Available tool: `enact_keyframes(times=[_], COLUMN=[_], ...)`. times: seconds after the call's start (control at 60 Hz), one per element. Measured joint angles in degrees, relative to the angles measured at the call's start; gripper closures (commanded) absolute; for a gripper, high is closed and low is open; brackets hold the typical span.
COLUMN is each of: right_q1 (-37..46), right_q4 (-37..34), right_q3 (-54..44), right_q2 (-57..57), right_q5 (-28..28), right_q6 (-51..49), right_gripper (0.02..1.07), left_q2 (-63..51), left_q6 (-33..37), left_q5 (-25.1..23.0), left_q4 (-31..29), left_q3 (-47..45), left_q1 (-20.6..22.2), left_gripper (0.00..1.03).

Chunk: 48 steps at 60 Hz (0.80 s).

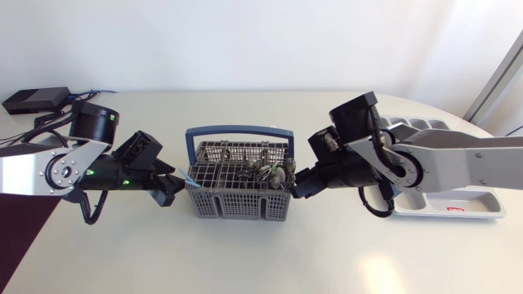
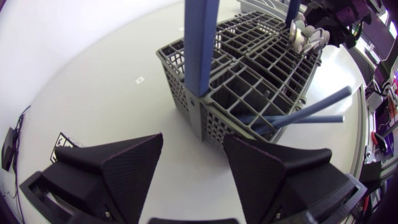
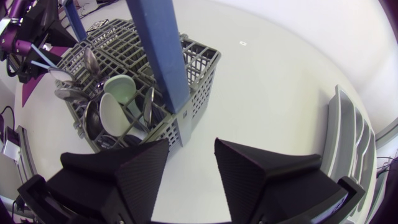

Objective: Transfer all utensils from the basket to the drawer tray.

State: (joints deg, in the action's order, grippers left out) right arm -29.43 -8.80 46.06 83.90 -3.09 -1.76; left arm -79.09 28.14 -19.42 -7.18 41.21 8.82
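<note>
Grey plastic basket [image 1: 237, 198] with a blue handle [image 1: 239, 131] is sitting at the middle of the table [image 1: 245, 257]. Metal spoons [image 1: 270, 173] and pale green scoops [image 3: 115, 109] are crowding its right end, and blue-handled utensils [image 2: 311, 113] are leaning at its left. Left arm [image 1: 57, 167] is holding its jaws wide apart and empty just beside the basket's left wall; right arm [image 1: 441, 163] is doing likewise at the opposite wall, jaws parted around nothing. White drawer tray [image 1: 466, 202] is lying beneath the right arm, apart from the basket.
</note>
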Motion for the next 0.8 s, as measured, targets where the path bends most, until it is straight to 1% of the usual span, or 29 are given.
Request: enact_keyframes(times=[0.033,0.117,0.2,0.317,0.417,0.517,0.567,0.617,0.7,0.8], right_q1=[-0.1,0.0,0.3,0.4,0.4,0.4,0.4,0.4,0.3,0.3], right_q4=[-0.3,-1.4,-1.8,-2.9,-3.7,-5.1,-5.5,-6.1,-6.3,-6.3], right_q3=[-0.4,-1.3,-2.3,-3.5,-4.5,-4.8,-4.9,-4.9,-4.9,-4.9], right_q2=[-1.0,-3.9,-6.8,-10.1,-11.8,-13.3,-14.0,-14.6,-15.2,-15.5], right_q5=[-0.2,-0.4,-0.8,-0.8,-0.9,-1.2,-1.2,-1.2,-1.2,-1.2], right_q6=[0.0,0.0,-0.4,-1.1,-1.3,-1.3,-1.3,-1.3,-1.3,-1.3], right_gripper=[0.13,0.08,0.08,0.07,0.07,0.07,0.07,0.07,0.07,0.07], left_q2=[0.5,3.8,8.7,14.4,17.6,19.0,19.5,19.6,19.6,19.4], left_q6=[0.0,0.0,0.2,0.2,0.0,-0.7,-1.2,-1.8,-3.0,-4.5], left_q5=[-0.2,-0.5,-2.5,-3.9,-4.3,-4.4,-4.9,-5.9,-6.9,-7.1], left_q4=[0.2,-0.4,-3.6,-7.9,-10.7,-12.3,-13.6,-14.4,-15.1,-15.3], left_q3=[0.0,0.0,0.0,0.0,0.0,0.1,0.3,0.8,1.6,2.6], left_q1=[-0.9,-2.6,-3.5,-3.5,-2.9,-2.3,-2.2,-2.2,-2.2,-1.4], left_gripper=[0.26,0.26,0.26,0.26,0.27,0.27,0.35,0.39,0.44,0.44])
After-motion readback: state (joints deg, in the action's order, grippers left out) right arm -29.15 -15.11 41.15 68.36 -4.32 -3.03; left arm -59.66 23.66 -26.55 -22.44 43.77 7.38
